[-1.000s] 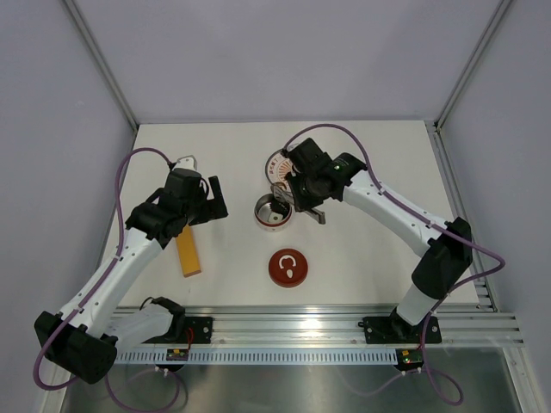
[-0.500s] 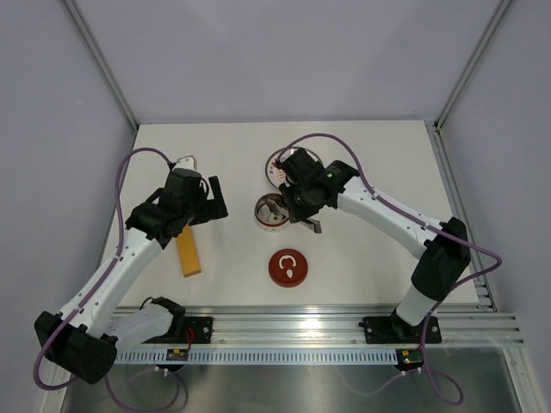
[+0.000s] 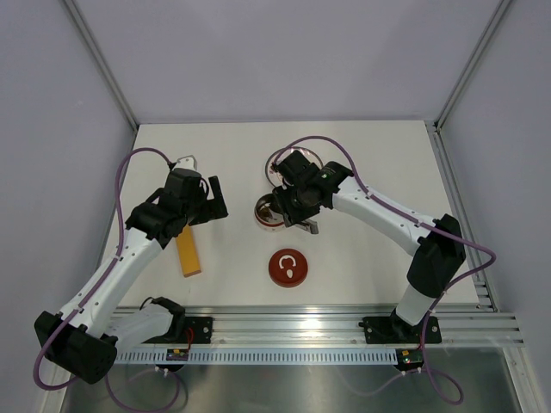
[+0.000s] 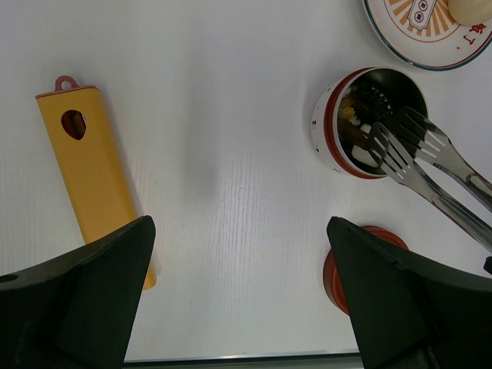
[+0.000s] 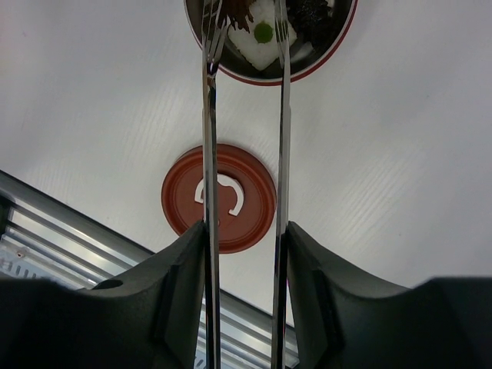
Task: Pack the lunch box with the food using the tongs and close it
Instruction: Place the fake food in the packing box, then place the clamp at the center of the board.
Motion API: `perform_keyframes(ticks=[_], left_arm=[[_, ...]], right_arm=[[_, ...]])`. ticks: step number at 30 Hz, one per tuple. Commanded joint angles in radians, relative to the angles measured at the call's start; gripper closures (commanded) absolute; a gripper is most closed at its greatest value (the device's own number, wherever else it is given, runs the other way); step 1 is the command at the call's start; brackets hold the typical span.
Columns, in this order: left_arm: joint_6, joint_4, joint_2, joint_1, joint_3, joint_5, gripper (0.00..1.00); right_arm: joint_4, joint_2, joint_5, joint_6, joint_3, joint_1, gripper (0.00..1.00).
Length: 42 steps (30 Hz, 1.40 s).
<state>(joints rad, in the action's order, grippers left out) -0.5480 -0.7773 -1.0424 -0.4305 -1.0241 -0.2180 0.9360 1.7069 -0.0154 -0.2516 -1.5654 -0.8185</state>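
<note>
near the tabletop's left edge lies a yellow bar point(image 3: 188, 252); the left gripper point(image 3: 217, 198) hovers beside its far end, jaws spread wide, holding nothing. at the tabletop's centre stands the lunch box point(image 3: 269, 215), uncovered, with food point(image 5: 264, 34) inside. the right gripper point(image 5: 244, 284) clasps the tongs point(image 4: 438, 169), their tips parted at the tin's mouth. the red lid point(image 3: 287, 268) lies toward the front edge, a patterned plate point(image 4: 407, 42) just behind the tin

Flat white matte tabletop point(image 3: 370, 155), faint grain. Plain pale grey-lilac panel walls point(image 3: 284, 52) at back and both sides. Slim aluminium corner posts point(image 3: 102, 62) in both back corners. Slotted aluminium rail point(image 3: 293, 335) along near edge, brushed grey metal sheet point(image 3: 284, 387) below. Even diffuse light, soft shadows.
</note>
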Motion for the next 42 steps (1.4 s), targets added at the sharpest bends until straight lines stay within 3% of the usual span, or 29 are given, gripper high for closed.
perform_keyframes(ticks=[1,10,24,35,37,38,39,40,42], left_arm=[[0.000,0.013,0.012,0.006,-0.022,-0.014,0.01],[0.002,0.015,0.008,0.006,-0.027,-0.009,0.01],[0.013,0.013,0.008,0.006,-0.021,-0.011,0.01],[0.017,0.006,0.022,0.004,-0.021,-0.021,0.01],[0.020,-0.005,0.030,0.006,-0.019,-0.032,0.01],[0.022,-0.007,0.030,0.006,-0.019,-0.034,0.01],[0.022,-0.014,0.031,0.006,-0.019,-0.037,0.01],[0.020,-0.017,0.030,0.006,-0.019,-0.041,0.01],[0.020,-0.026,0.030,0.004,-0.021,-0.047,0.01]], right_arm=[[-0.019,-0.013,-0.021,0.006,-0.053,-0.010,0.50],[-0.019,-0.089,-0.237,0.005,-0.074,0.011,0.54],[-0.190,-0.217,-0.353,-0.046,0.180,0.404,0.54],[-0.466,-0.113,-0.345,-0.078,0.337,0.630,0.52],[-0.502,-0.074,-0.339,-0.069,0.338,0.647,0.38],[-0.508,-0.058,-0.339,-0.069,0.335,0.653,0.27],[-0.503,-0.024,-0.340,-0.068,0.329,0.666,0.09],[-0.497,-0.012,-0.348,-0.069,0.311,0.671,0.03],[-0.487,-0.003,-0.353,-0.066,0.301,0.671,0.01]])
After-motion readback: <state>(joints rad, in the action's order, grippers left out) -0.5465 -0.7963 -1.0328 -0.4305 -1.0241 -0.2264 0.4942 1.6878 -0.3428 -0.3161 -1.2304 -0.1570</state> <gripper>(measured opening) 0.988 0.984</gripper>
